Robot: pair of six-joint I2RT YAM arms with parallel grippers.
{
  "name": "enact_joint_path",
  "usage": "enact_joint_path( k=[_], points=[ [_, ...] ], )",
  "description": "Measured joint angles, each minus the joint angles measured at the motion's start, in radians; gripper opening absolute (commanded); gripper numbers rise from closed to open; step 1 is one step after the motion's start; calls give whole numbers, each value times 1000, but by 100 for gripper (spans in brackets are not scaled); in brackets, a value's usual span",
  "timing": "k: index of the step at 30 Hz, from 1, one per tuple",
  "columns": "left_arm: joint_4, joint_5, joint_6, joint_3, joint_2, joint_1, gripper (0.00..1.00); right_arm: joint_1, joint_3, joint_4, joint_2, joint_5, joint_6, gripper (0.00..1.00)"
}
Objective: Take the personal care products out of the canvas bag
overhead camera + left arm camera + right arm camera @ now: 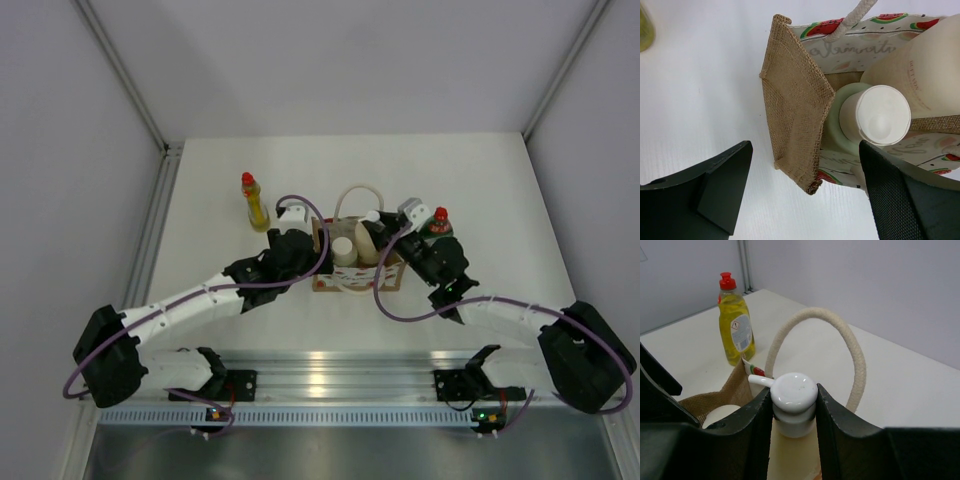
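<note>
The canvas bag [356,272] stands at the table's middle, with a rope handle [842,332] arching over it. Inside stand the cream bottle [367,240] and the pale grey-green cylinder [344,250] with its white cap [882,115]. My right gripper [794,402] is shut on the cream bottle's white pump cap [794,389], still within the bag. My left gripper [805,147] is open and straddles the bag's burlap left wall [795,115]. The yellow bottle [255,205] stands on the table left of the bag. The dark green bottle [440,222] stands to the right of it.
The yellow bottle also shows in the right wrist view [735,325], behind the bag. Grey walls and a metal rail [155,240] bound the white table. The arms' purple cables [395,300] loop near the bag's front.
</note>
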Motion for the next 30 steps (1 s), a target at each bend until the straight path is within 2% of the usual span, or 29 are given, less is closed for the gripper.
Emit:
enact_joint_path(
  k=[11, 30],
  points=[
    [0, 0, 0, 0, -8, 0, 92, 0, 72, -97, -122, -26, 0, 0],
    [0, 8, -1, 0, -7, 0, 92, 0, 204, -286, -244, -34, 16, 0]
  ],
)
